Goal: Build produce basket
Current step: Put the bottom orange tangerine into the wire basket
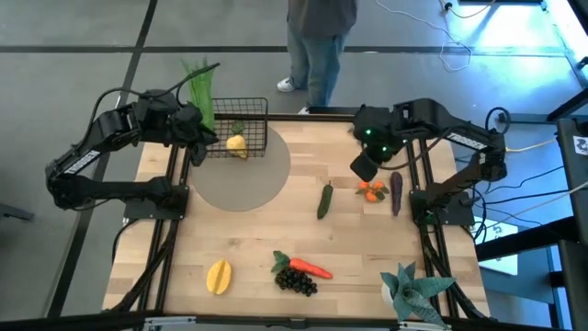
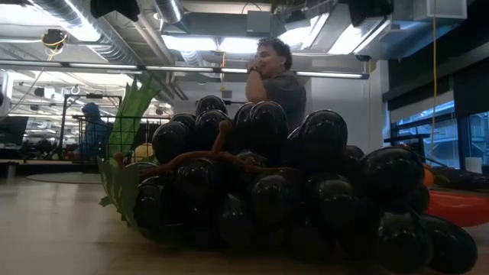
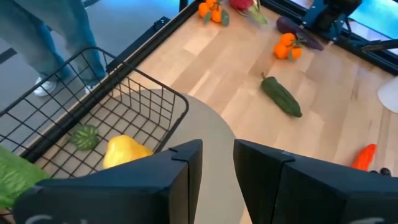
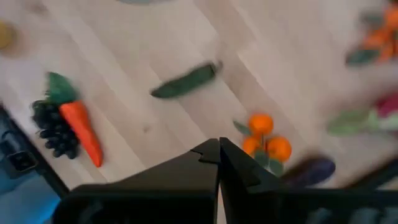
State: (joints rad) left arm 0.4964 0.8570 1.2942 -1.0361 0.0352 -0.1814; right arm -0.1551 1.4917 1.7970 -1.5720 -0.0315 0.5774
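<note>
The black wire basket point(image 1: 241, 121) stands at the far left, on a grey round mat point(image 1: 241, 175). In it are a yellow fruit point(image 3: 124, 151), a small green piece point(image 3: 84, 137) and the leek point(image 1: 200, 85), whose leaves rise above the rim. My left gripper point(image 3: 217, 174) hovers open over the basket's near side, nothing between its fingers. My right gripper point(image 4: 219, 150) is shut and points down above the tangerines point(image 4: 264, 140) and the eggplant point(image 4: 311, 169). The cucumber point(image 1: 324, 200) lies mid-table. The carrot point(image 1: 312, 268), grapes point(image 1: 298, 280) and another yellow fruit point(image 1: 218, 276) lie near the front edge.
A blue-green spiky plant point(image 1: 413, 290) stands at the near right corner. A second tangerine bunch point(image 3: 211, 9) and something pink point(image 3: 244, 4) lie under the right arm. A person point(image 1: 317, 46) stands beyond the far edge. In the low view the grapes point(image 2: 267, 191) fill the picture.
</note>
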